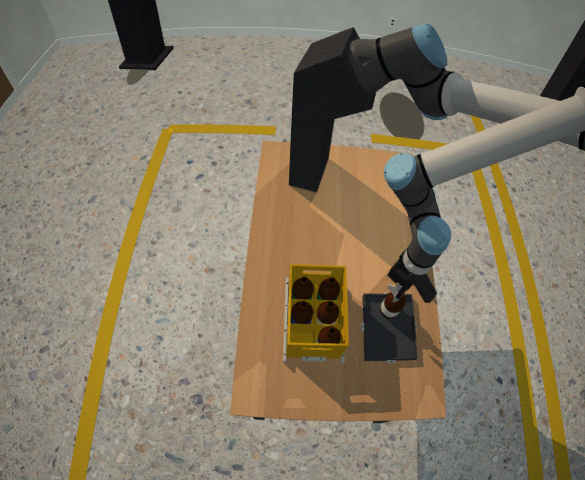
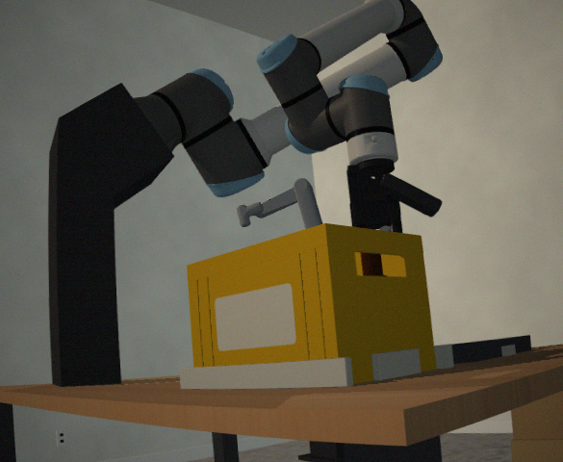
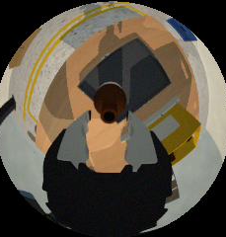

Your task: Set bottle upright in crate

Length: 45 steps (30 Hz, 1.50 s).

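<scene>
Here we were with the brown bottle (image 1: 395,302) (image 3: 111,99), over the tray (image 1: 389,346) (image 2: 490,347) (image 3: 152,69) at its end nearer the arm's mount, and its long axis ran close to vertical! Its mouth pointed up at the gripper (image 1: 395,292) (image 2: 385,228) (image 3: 109,111), its pale-banded base down toward the tray; whether that base touched, we couldn't tell.

Around the neck, the jaws stood partly spread, pinching nothing: from the wrist we saw a gap on either side. The gripper itself pointed down, right over the bottle.

Moving outward, we had the yellow crate (image 1: 345,310) (image 2: 380,308) (image 3: 184,125) beside the tray, apart from it, with five brown bottles (image 1: 327,312) upright in its cells, necks up. Crate and tray both sat on the wooden table (image 1: 282,232) (image 2: 271,418) (image 3: 53,111), and the black mount (image 1: 310,124) (image 2: 85,248) rose behind them at the far end.
</scene>
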Motion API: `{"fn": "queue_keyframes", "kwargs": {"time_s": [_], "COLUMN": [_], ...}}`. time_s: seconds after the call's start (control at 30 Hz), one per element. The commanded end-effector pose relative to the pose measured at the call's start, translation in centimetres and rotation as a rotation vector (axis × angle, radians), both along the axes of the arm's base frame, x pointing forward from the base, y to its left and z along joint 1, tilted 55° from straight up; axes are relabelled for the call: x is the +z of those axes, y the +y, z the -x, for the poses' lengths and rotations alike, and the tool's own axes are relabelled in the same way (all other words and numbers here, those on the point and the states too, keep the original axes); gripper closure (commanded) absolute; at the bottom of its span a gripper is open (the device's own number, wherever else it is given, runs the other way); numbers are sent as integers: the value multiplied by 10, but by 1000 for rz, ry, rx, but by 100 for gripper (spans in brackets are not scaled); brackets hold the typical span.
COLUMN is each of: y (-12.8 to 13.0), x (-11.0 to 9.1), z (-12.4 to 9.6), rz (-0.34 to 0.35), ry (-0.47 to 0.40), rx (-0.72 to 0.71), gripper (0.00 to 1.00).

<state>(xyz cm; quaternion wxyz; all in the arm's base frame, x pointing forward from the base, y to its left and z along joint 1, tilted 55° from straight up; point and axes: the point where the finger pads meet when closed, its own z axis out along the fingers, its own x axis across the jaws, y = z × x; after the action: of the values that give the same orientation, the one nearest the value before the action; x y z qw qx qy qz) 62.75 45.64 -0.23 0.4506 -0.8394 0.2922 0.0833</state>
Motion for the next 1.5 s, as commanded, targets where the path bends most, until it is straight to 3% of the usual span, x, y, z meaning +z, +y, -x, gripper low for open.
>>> {"fn": "queue_keyframes", "kwargs": {"time_s": [0.0,0.03,0.07,1.47], "y": [0,0,0,0], "x": [0,0,0,0], "z": [0,0,0,0], "rz": [0,0,0,0], "ry": [-1,-1,-1,-1], "rx": [0,0,0,0], "gripper": [62,62,100,100]}}
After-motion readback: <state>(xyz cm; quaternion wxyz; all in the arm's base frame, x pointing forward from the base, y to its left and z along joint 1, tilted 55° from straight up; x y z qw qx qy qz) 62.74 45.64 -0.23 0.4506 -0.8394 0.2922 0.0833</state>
